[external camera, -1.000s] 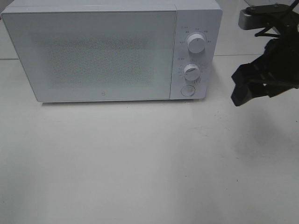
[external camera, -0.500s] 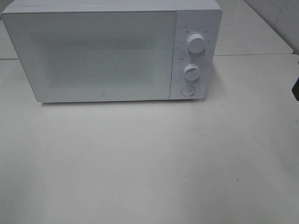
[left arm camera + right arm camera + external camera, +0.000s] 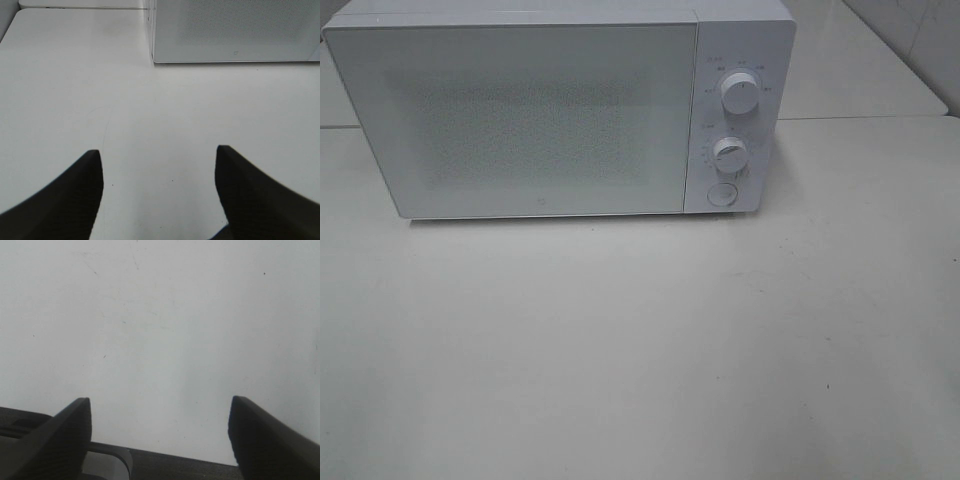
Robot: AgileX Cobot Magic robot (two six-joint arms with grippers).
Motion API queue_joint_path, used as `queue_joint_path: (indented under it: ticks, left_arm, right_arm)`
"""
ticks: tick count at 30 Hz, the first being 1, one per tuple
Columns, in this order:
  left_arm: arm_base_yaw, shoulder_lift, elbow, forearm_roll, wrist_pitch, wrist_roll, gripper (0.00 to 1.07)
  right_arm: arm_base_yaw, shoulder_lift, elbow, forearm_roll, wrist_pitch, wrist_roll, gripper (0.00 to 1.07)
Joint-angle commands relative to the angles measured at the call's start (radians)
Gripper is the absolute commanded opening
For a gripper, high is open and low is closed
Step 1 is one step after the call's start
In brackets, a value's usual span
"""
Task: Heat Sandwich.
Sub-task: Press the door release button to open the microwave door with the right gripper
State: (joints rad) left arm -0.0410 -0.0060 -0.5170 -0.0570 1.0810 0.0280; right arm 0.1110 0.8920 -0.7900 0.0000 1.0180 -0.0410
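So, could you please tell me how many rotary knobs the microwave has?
2: the upper knob high on the control panel, the lower knob directly beneath it, above a round button. None appears hidden.

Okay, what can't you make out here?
Sandwich: in no view; the microwave's closed door hides the inside, exterior high.
Markings around the upper knob: too small, exterior high.
Arms: outside exterior high; wrist views show only the open left gripper and right gripper tips.
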Motion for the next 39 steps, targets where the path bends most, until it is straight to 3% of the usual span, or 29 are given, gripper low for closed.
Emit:
queue_joint_path:
  ticks: [1,17,24,39]
  left_arm:
    - [0.003,-0.017,0.003,-0.01,-0.011,-0.002,0.62]
    - [0.003,-0.017,0.003,-0.01,-0.011,-0.002,0.62]
    - [0.003,-0.016,0.003,-0.01,-0.011,-0.002,0.62]
    - [0.003,-0.005,0.003,-0.01,-0.011,-0.002,0.62]
  right_arm:
    - [-0.004,-0.094,0.061,0.0,0.009,0.029,0.75]
    - [-0.004,-0.659,0.27,0.016,0.018,0.066,0.75]
    - [-0.004,-0.873,0.295,0.016,-0.022,0.066,0.75]
    - [-0.004,-0.924,0.295,0.016,-0.022,0.065,0.75]
